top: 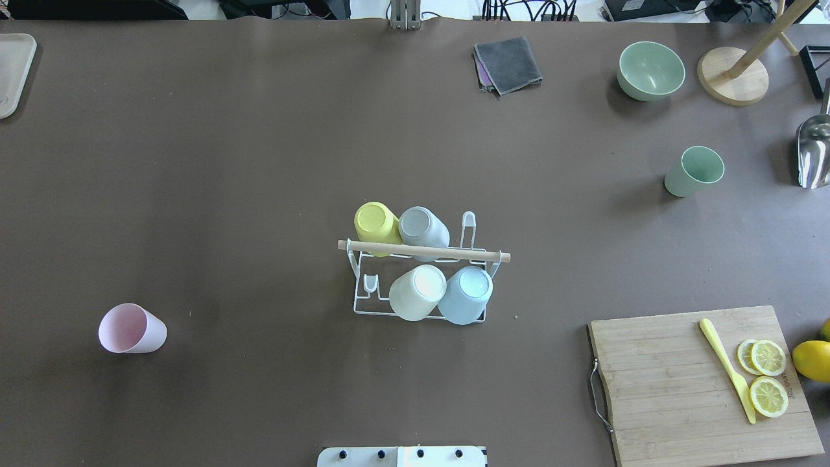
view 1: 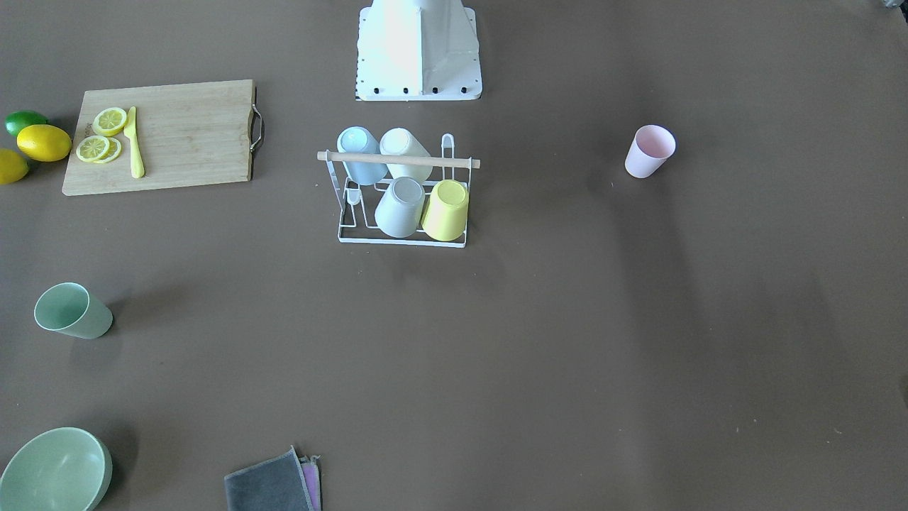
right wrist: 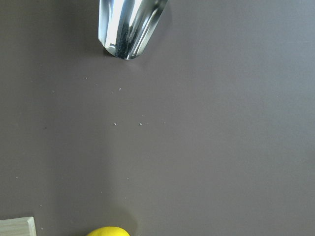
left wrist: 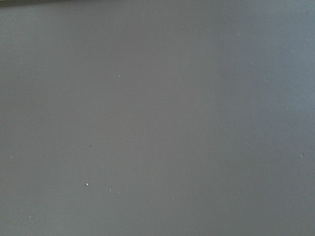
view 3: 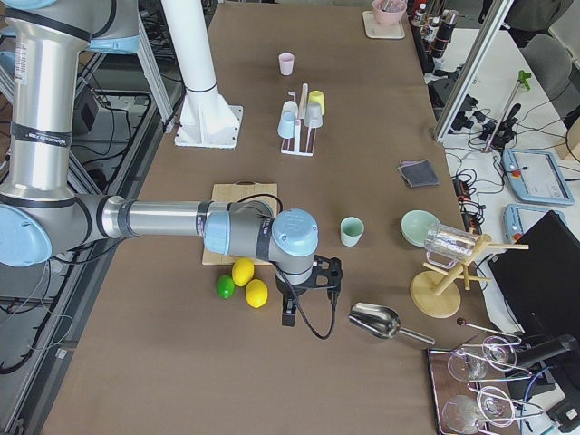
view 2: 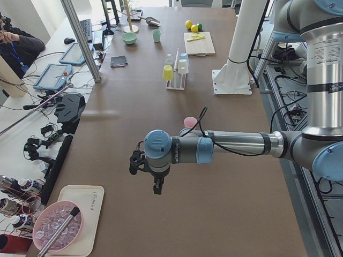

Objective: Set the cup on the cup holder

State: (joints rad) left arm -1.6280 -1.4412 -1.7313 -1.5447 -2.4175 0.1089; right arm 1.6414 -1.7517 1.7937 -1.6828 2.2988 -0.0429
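The white wire cup holder (top: 421, 251) with a wooden rod handle stands mid-table and also shows in the front view (view 1: 397, 160). Several cups hang upside down on it: yellow, grey, cream and blue. A pink cup (top: 131, 329) stands on the robot's left side of the table. A green cup (top: 694, 171) stands far right. My left gripper (view 2: 156, 187) hangs over bare table beyond the pink cup (view 2: 190, 122). My right gripper (view 3: 288, 315) hangs near the lemons. Both are open. The left wrist view shows only table.
A cutting board (top: 700, 383) carries lemon slices and a yellow knife. Lemons (view 3: 245, 281) lie beside it, and a metal scoop (right wrist: 129, 27) lies close to the right gripper. A green bowl (top: 650, 70), a grey cloth (top: 508, 63) and a wooden stand (top: 733, 76) are at the far edge.
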